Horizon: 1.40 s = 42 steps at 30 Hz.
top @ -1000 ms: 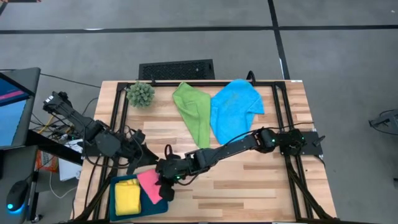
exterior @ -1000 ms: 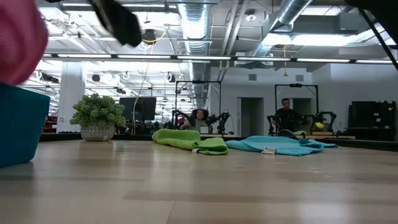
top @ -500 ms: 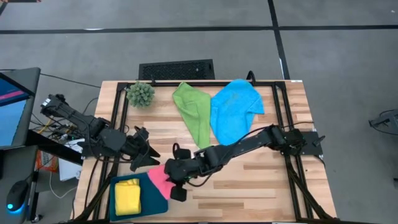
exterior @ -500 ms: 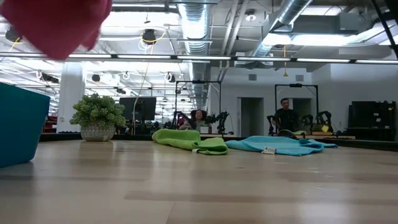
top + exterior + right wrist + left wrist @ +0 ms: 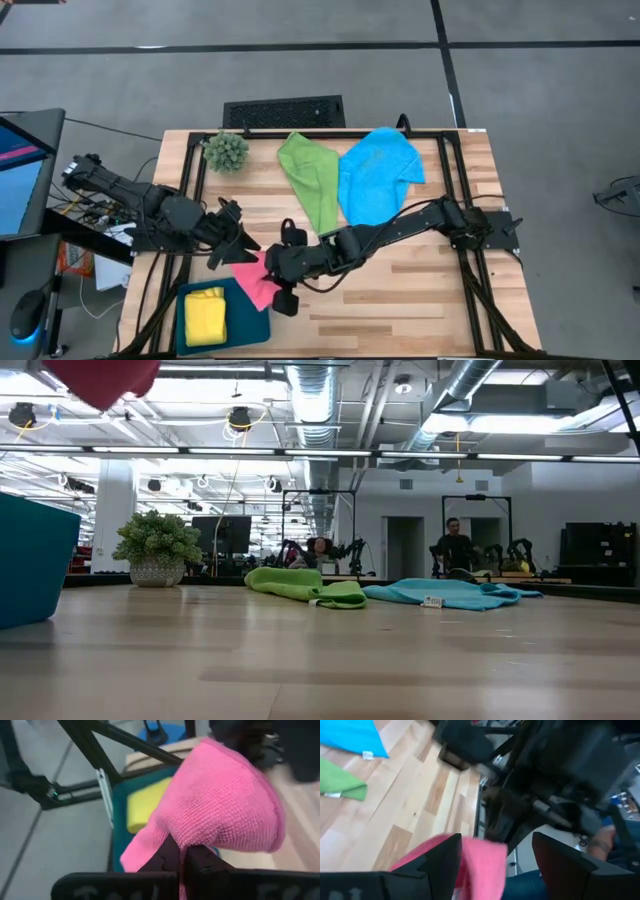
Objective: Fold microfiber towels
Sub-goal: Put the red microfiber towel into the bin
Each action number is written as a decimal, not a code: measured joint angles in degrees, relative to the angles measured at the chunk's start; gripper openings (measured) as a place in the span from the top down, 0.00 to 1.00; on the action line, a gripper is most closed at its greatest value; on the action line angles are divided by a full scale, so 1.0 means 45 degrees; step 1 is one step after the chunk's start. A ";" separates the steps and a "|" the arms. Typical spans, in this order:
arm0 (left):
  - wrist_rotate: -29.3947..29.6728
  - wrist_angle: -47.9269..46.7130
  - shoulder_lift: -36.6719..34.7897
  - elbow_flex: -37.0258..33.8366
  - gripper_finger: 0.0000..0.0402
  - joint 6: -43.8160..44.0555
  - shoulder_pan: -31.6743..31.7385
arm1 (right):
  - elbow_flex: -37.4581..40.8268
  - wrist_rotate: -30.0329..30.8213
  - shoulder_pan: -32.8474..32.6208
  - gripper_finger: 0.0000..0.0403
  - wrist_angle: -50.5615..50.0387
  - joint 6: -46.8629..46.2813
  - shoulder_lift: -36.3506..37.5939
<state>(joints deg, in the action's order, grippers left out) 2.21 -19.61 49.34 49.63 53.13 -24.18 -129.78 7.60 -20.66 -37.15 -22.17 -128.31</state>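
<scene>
Table's near-left edge: right claw [image 5: 181,856] pinches pink towel [image 5: 258,283] above tray [image 5: 250,327].

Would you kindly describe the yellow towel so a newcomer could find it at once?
Look at the wooden table and find the teal tray at its near left corner. The yellow towel lies folded inside it, the only towel resting in the tray; the pink towel hangs above the tray's edge from the right gripper.

Pink towel [image 5: 100,378] running off low view's top edge, holder unseen. Teal tray [image 5: 35,560] cropping at left edge. Right arm [image 5: 555,775] blurring across left wrist view. Distant people [image 5: 455,545] showing too small for detail.
</scene>
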 joint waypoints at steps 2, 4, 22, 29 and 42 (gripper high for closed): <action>0.0062 -0.0005 -0.0242 0.0000 0.41 -0.0200 0.0012 | 0.0000 -0.0003 -0.0047 0.96 0.0614 -0.0137 -0.0249; 0.0358 -0.0172 -0.0520 0.0000 0.41 -0.0426 0.0018 | 0.0000 -0.0073 -0.0061 0.95 0.1341 -0.0492 -0.0556; 0.3555 -0.2459 -0.3290 0.0000 0.41 -0.1227 0.0018 | 0.0010 -0.1417 -0.0123 0.96 0.7236 -0.4783 -0.3928; 0.3602 -0.3094 -0.3419 0.0000 0.41 -0.1220 0.0018 | 0.0010 -0.2043 -0.0100 0.95 0.8959 -0.7044 -0.4982; 0.3607 -0.3590 -0.3208 0.0000 0.41 -0.1124 0.0018 | -0.0014 -0.2249 0.0152 0.85 0.5578 -0.7281 -0.5060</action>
<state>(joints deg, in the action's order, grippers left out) 18.44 -35.77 34.91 49.63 48.07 -24.10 -129.84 -2.53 -19.98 -12.05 -54.93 -151.08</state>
